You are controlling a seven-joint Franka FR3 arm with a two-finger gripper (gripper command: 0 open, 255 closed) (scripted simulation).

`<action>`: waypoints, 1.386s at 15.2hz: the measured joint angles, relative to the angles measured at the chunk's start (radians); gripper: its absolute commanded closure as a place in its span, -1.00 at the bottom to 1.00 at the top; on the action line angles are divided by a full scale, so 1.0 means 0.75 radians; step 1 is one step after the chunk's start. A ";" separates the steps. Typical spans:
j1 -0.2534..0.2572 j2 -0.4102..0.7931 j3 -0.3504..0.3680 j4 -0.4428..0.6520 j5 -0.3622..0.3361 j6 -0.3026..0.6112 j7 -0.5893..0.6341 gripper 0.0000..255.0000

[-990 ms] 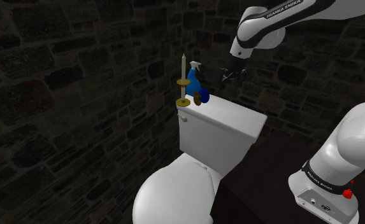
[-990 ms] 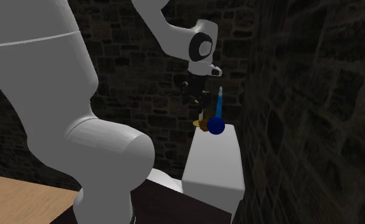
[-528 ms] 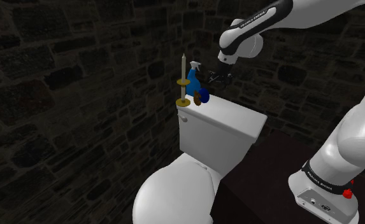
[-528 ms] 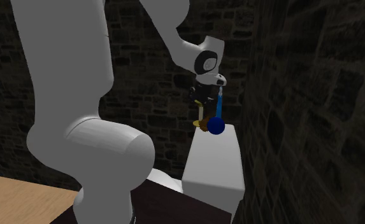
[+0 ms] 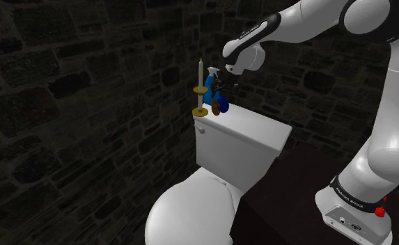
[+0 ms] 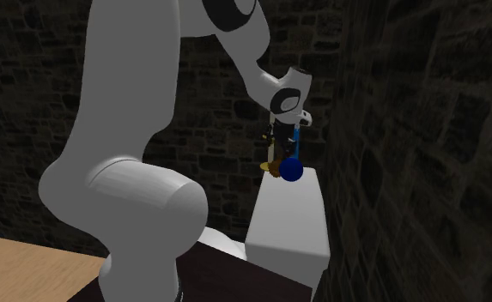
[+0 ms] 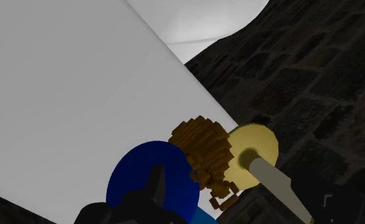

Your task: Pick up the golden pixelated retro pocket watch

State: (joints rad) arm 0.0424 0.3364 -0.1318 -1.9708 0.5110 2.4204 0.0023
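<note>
The golden-brown pixelated pocket watch [image 7: 203,154] lies at the far end of the white toilet tank lid [image 7: 66,95]. It sits between a dark blue round thing [image 7: 143,180] and a brass candlestick base [image 7: 254,146]. My gripper [image 7: 232,198] hangs open just above it, one finger over the blue round thing and the other beyond the candlestick's stem, touching nothing. In the shoulder view the gripper [image 5: 222,89] hovers over the watch [image 5: 216,109]. In the second exterior view the watch [image 6: 273,171] shows just below the gripper [image 6: 280,147].
A tall candlestick [image 5: 200,89] and a blue spray bottle [image 5: 210,89] crowd the same end of the tank lid [image 5: 250,125]. A stone wall runs close behind. The toilet bowl [image 5: 191,209] lies below, and my stand [image 5: 354,216] is at the lower right.
My arm has swung toward the shoulder view's left and come down, bringing the gripper from beside the tank's end to right above the watch. The objects have not moved.
</note>
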 measured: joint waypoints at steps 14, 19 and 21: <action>-0.036 0.183 0.041 0.089 0.103 0.101 -0.076 1.00; -0.035 0.182 0.042 0.089 0.103 0.101 -0.076 1.00; -0.034 0.177 0.041 0.086 0.102 0.098 -0.074 1.00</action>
State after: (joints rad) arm 0.0168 0.4688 -0.1008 -1.9062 0.5871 2.4941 -0.0534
